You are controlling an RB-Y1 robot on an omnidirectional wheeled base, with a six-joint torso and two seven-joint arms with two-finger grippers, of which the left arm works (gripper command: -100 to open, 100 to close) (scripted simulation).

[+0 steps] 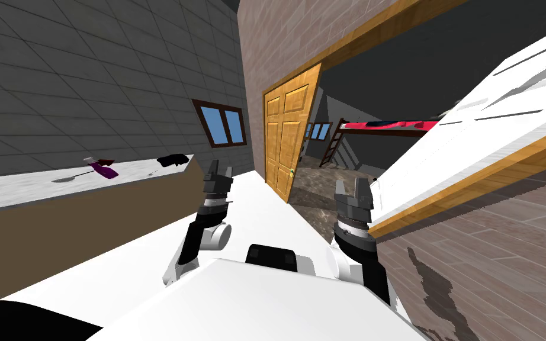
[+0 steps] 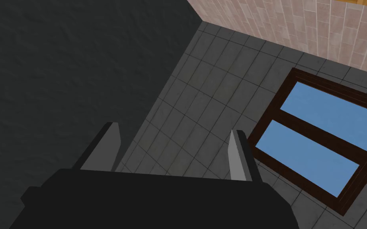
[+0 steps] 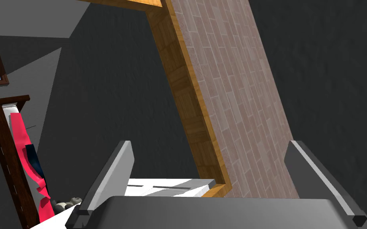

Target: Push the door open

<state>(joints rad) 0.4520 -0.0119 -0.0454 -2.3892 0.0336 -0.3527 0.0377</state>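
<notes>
A wooden panelled door (image 1: 285, 137) stands swung inward at the left side of a wide wood-framed doorway (image 1: 378, 44). At the doorway's right side a white slatted door leaf (image 1: 473, 133) with a wooden edge leans across the view. My right gripper (image 1: 352, 188) is open, close beside that white leaf's near edge; in the right wrist view its fingers (image 3: 115, 175) rise toward the wooden frame (image 3: 186, 103), with the white leaf (image 3: 166, 186) low between them. My left gripper (image 1: 217, 173) is raised and open (image 2: 174, 129), holding nothing.
A long counter (image 1: 23, 192) with small dark objects runs along my left. A window (image 1: 223, 124) is set in the grey tiled wall. Through the doorway stands a bunk bed (image 1: 384, 125) with red bedding and a ladder. A brick-patterned wall lies to my right.
</notes>
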